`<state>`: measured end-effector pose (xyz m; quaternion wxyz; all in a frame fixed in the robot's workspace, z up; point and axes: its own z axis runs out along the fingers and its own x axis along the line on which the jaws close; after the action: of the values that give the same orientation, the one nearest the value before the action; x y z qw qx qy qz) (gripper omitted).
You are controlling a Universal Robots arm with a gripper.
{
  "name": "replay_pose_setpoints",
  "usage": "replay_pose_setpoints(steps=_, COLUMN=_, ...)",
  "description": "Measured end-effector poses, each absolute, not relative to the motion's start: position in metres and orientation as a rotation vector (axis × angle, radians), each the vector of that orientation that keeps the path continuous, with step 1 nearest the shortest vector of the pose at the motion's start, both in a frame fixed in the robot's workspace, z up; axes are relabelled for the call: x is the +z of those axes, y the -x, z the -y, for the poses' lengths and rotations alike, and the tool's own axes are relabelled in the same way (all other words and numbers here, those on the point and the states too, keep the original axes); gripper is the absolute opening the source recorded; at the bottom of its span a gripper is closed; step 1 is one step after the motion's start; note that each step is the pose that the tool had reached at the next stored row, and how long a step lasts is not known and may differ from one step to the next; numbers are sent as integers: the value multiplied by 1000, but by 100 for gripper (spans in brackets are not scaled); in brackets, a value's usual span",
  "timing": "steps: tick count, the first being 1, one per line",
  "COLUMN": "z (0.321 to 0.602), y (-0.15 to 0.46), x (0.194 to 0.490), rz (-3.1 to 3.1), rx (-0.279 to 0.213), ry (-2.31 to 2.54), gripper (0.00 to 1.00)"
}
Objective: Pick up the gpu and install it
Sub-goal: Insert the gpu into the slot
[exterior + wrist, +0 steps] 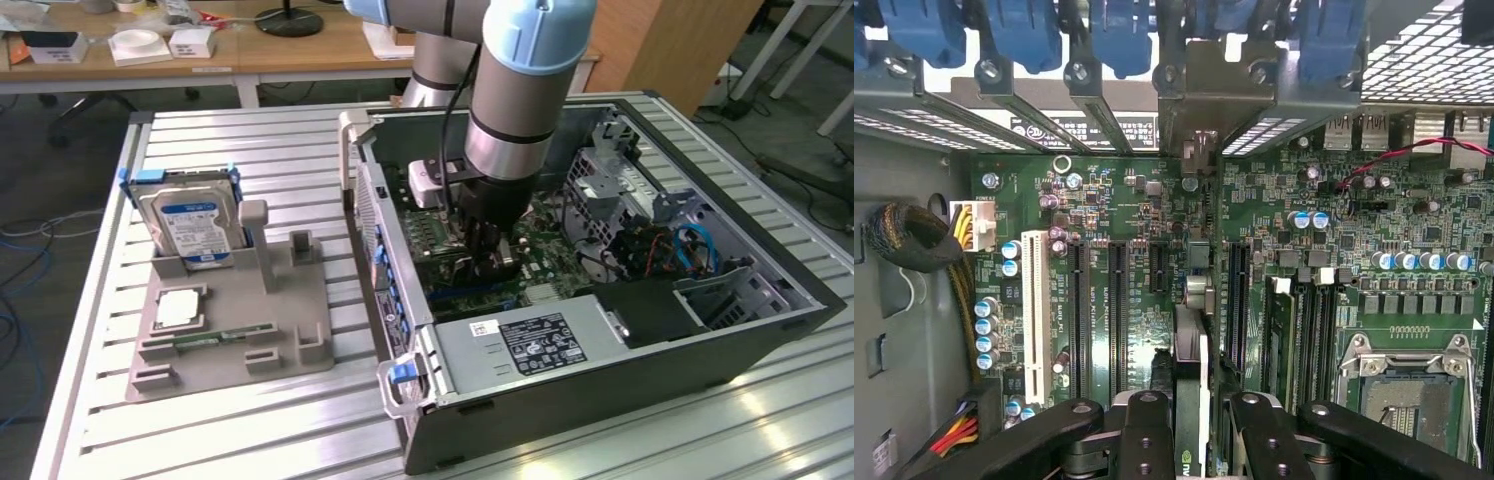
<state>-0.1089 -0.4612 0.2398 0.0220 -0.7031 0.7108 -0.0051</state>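
Op, you're looking at the alu slat table [240,420] carrying the open PC case [747,330] on the exterior view's right and a grey parts tray [287,320] on its left. The arm [514,90] is reaching straight down into the case, over the mobo [1124,210].

Gripper [1189,425] is sitting deep in the case, fingers [1144,430] clamping the gpu [1191,400] edge-on between them. Card is hanging vertical directly under the wrist, green PCB edge running away from the cam toward the rear slot brackets [1214,90]. It's lining up over the mobo between two black expansion slots [1116,310]; can't tell if it's seated.

In the tray: silver HDD w/ blue label [191,225] standing upright at the far end, RAM stick [220,338] lying flat nearer the cam.
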Motion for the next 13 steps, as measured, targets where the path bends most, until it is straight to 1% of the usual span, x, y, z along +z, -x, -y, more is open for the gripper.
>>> replay_pose_setpoints(steps=13, z=461, y=109, x=238, rz=-2202, rx=-16, ry=2178, gripper=27)
